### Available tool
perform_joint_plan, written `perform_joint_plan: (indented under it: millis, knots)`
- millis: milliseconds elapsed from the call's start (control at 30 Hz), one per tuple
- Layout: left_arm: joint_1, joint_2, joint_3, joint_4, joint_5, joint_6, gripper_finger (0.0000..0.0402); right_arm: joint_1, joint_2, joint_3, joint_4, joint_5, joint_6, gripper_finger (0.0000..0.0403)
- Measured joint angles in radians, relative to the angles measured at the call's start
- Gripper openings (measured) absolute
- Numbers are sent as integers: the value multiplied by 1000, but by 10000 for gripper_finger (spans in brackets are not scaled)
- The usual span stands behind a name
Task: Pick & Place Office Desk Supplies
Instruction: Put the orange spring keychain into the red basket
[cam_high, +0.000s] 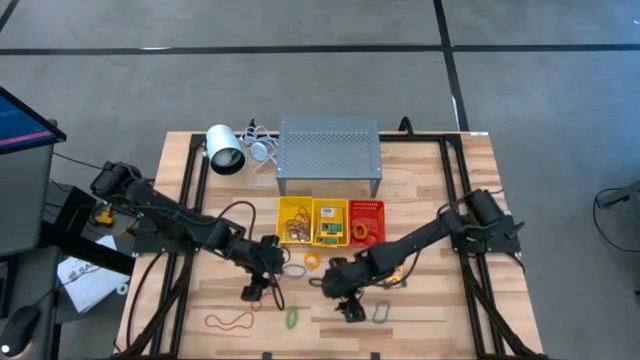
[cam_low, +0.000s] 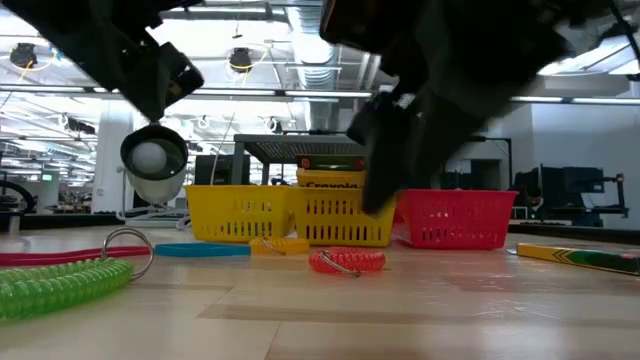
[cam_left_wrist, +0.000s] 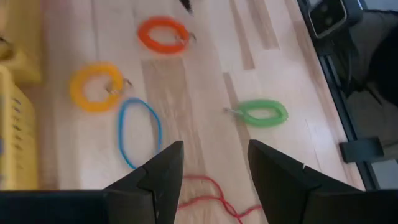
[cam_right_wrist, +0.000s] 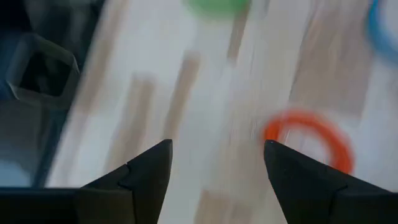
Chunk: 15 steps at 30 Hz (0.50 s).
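The wooden desk (cam_high: 420, 170) fills the middle of the high view, with three small bins in a row at its centre: two yellow ones (cam_high: 311, 221) and a red one (cam_high: 366, 221). Below them, in the lower middle of the frame, loose supplies lie scattered.

The right fingers (cam_high: 350, 308) hover just right of centre, spread wide and holding nothing. In the right wrist view the orange coil ring (cam_right_wrist: 306, 142) lies flat on the wood just beyond the fingers and off to one side of the gap, not between them. Its oval appears to lie slantwise to the fingers, so I judge a small sideways shift is needed before closing.

The left fingers (cam_high: 252, 291) hang left of centre, also wide and empty. Ahead of them lie a blue band (cam_left_wrist: 139, 132), a yellow ring (cam_left_wrist: 96, 87) and a green coil (cam_left_wrist: 262, 113), with a red rubber band (cam_left_wrist: 208, 196) nearest. The right arm looks nearer the orange ring.
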Motion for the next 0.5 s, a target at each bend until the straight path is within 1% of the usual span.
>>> perform_joint_plan:
  millis: [67, 133, 200, 300, 333, 400, 500]
  knots:
    - [-11, 1, -16, 18, 0, -8, 176, 5, 37, 41, -29, 17, -2, 249]
    - [-25, 1, -21, 20, 0, -23, 176, 9, 41, 48, -76, 71, 0, 249]
    - [-37, 1, -26, 25, -1, -30, 176, 15, 41, 52, -67, 138, 1, 249]
    - [-58, 1, -27, 34, -2, -40, 176, 25, 14, 52, -84, 271, 0, 249]
    - [-63, 1, -27, 38, -2, -50, 176, 25, 9, 54, -75, 293, 0, 249]
    - [-74, 1, -27, 49, -6, -58, 176, 32, 1, 53, -83, 319, -5, 249]
    - [-90, 1, -27, 53, -10, -78, 176, 37, 20, 53, -70, 313, -7, 249]
